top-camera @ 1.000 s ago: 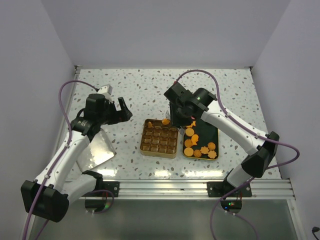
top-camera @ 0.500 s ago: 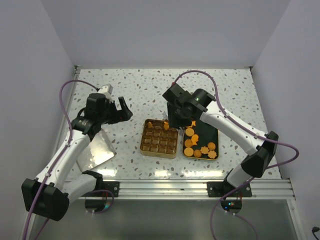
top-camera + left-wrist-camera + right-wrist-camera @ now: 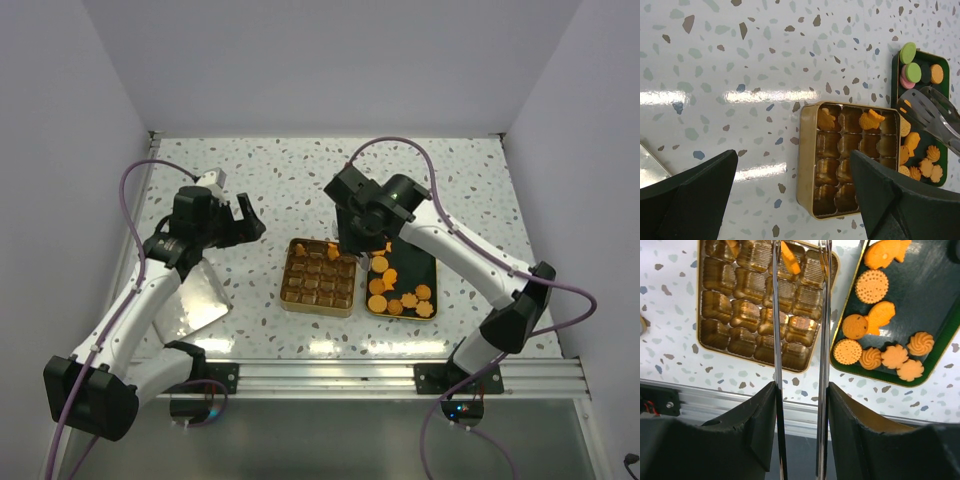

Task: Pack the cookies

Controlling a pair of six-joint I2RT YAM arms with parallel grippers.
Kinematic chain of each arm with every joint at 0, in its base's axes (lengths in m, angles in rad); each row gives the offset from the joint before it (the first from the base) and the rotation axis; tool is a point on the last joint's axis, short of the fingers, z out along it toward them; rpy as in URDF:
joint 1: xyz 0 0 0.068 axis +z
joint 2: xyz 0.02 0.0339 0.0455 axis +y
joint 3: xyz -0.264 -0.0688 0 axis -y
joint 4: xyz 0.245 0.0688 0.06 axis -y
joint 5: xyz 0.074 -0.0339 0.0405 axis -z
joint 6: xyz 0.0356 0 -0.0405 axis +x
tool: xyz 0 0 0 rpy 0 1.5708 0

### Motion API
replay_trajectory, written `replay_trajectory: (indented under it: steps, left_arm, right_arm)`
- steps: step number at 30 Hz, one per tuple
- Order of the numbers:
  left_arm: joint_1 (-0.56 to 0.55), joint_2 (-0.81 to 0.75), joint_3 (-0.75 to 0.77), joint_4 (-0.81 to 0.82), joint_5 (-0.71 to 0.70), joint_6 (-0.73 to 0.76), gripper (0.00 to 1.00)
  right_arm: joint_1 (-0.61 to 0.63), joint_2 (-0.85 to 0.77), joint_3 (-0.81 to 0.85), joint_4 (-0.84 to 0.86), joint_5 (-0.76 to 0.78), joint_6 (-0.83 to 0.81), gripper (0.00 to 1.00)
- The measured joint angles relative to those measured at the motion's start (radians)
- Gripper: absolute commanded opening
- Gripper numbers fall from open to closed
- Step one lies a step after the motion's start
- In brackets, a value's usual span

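Note:
A gold compartment tray (image 3: pixel 320 275) lies at the table's middle, with two cookies (image 3: pixel 826 119) (image 3: pixel 871 119) in its far row. In the right wrist view one of them, a cookie (image 3: pixel 790 257), leans tilted in a cell between the spread tips of metal tongs (image 3: pixel 776 315). My right gripper (image 3: pixel 801 387) (image 3: pixel 355 228) is part open, holding the tongs' handles, over the tray's far right corner. More cookies (image 3: pixel 872 286) lie in the dark green tray (image 3: pixel 425 262) to the right. My left gripper (image 3: pixel 245 222) (image 3: pixel 794 155) hovers open and empty, left of the gold tray.
A silver lid (image 3: pixel 197 298) lies flat on the left beside the left arm. Green, pink and dark round discs (image 3: pixel 910 70) sit at the far end of the dark green tray (image 3: pixel 896 75). An aluminium rail (image 3: pixel 330 375) runs along the near edge.
The tongs in my right gripper have spread wider and the cookie they carried now rests in a far-row cell. The right arm has shifted slightly. The left arm has stayed still.

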Motion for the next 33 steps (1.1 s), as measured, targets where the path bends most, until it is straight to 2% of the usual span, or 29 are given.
replay_trajectory:
  steps: [5, 13, 21, 25, 33]
  left_arm:
    - [0.0, 0.0, 0.0, -0.002, 0.0, 0.0, 1.0]
    - [0.0, 0.0, 0.0, -0.002, 0.003, 0.0, 1.0]
    - [0.0, 0.0, 0.0, -0.002, 0.026, 0.001, 1.0]
    - [0.0, 0.002, 0.0, -0.001, 0.034, 0.0, 1.0]
    - [0.0, -0.002, 0.0, -0.008, 0.042, 0.001, 1.0]
  right_arm:
    - [-0.014, -0.061, -0.041, -0.027, 0.027, 0.004, 0.45]
    - [-0.089, -0.306, -0.259, -0.063, 0.049, 0.027, 0.45]
    - [-0.093, -0.426, -0.478, -0.074, 0.009, 0.089, 0.44]
    - [-0.093, -0.449, -0.542, -0.075, -0.011, 0.109, 0.44]
    - [-0.109, -0.385, -0.528, -0.026, -0.015, 0.111, 0.44]
